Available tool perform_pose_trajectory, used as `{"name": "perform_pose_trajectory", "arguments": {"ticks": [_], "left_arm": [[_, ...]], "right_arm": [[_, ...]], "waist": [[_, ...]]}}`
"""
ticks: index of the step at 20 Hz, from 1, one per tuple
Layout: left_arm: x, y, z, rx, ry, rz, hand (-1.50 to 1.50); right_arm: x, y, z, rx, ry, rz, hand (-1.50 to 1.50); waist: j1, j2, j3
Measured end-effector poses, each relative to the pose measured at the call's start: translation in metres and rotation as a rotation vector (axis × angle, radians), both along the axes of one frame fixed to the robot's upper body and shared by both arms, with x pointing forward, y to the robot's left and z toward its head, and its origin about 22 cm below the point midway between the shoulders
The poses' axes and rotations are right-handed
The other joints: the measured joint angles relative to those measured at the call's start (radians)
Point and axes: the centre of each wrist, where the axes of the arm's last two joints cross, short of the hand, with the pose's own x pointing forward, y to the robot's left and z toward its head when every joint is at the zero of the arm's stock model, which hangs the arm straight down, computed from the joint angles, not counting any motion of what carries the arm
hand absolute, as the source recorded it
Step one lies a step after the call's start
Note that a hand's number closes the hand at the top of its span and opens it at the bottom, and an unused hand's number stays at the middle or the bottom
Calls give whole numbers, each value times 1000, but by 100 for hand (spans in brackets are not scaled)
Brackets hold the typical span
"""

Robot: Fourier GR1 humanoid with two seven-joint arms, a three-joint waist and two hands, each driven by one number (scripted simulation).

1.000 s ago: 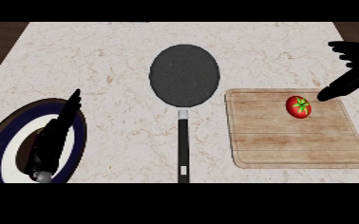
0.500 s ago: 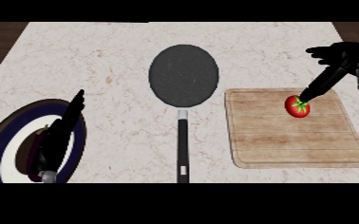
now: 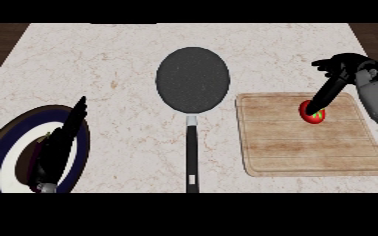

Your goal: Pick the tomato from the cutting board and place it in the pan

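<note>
The red tomato lies on the wooden cutting board near its back right corner. My right hand hovers just behind the board, open. One straight finger reaches down and covers the tomato's top; whether it touches cannot be told. The black pan sits mid-counter, nothing in it, with its long handle pointing toward me. My left hand rests open at the lower left, fingers straight, far from the tomato.
A white plate with a dark blue rim lies at the lower left under my left hand. Bare marble counter lies behind and between the pan and the board.
My right hand has moved left and toward me from the right edge, and its finger now covers the tomato's top. The tomato, pan and left hand have stayed put.
</note>
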Motion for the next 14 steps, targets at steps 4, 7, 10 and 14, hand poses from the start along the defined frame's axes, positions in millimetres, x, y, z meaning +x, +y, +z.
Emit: {"name": "perform_pose_trajectory", "arguments": {"ticks": [4, 7, 10, 14], "left_arm": [[2, -1, 5, 1, 1, 2, 0], [7, 3, 4, -1, 4, 2, 0], [0, 0, 4, -3, 6, 3, 0], [7, 5, 2, -3, 5, 5, 0]], "right_arm": [[-1, -1, -8, -13, 28, -5, -150], [1, -1, -21, -19, 60, -9, -150], [-1, -2, -23, -25, 62, -11, -150], [-5, 7, -38, -24, 84, -1, -150]], "waist": [[-2, 0, 0], [-1, 1, 0], [-2, 0, 1], [-5, 0, 0]]}}
